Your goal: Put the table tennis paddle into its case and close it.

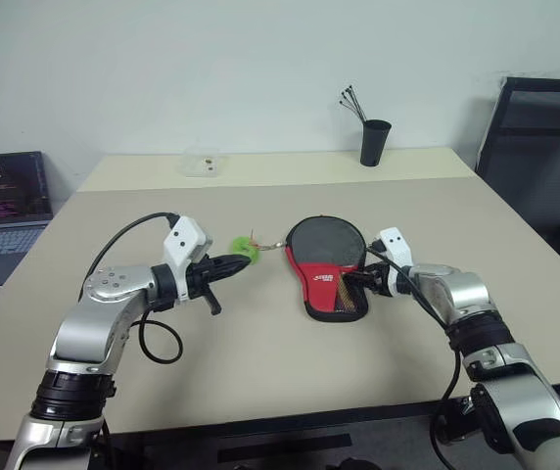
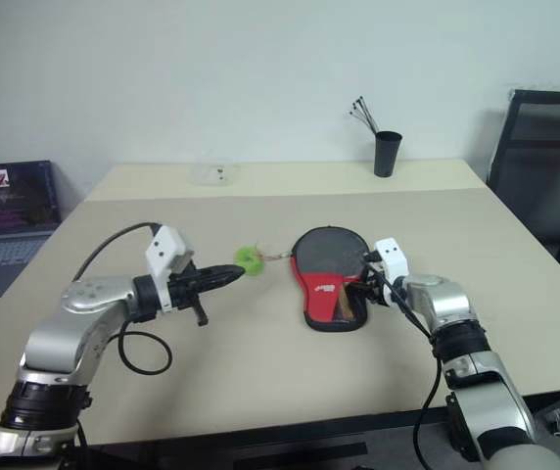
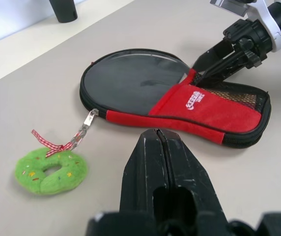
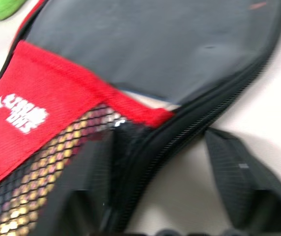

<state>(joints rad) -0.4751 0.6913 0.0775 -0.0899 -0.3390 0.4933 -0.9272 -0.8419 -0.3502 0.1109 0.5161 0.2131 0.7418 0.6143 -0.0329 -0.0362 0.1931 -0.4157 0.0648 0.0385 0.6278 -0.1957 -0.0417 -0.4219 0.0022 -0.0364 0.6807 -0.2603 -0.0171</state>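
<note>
The case (image 1: 324,257) lies flat mid-table, with a black round top, a red lower panel and a mesh pocket (image 4: 42,182). Its green fuzzy zip pull (image 1: 244,247) rests on the table just left of it. The table tennis paddle is hidden inside the case, apart from a light wooden tint through the mesh. My left gripper (image 1: 245,260) is shut and empty, its tip well above the table and pointing toward the case. My right gripper (image 1: 350,281) is at the case's right edge. It is open and straddles the zipped rim: one finger (image 4: 101,162) lies over the mesh, the other on the table outside.
A black cup (image 1: 375,142) holding thin sticks and a small clear box (image 1: 202,162) stand at the table's (image 1: 211,372) far side. A laptop (image 1: 6,201) sits off the table to the left, and a dark chair (image 1: 544,147) stands at the right.
</note>
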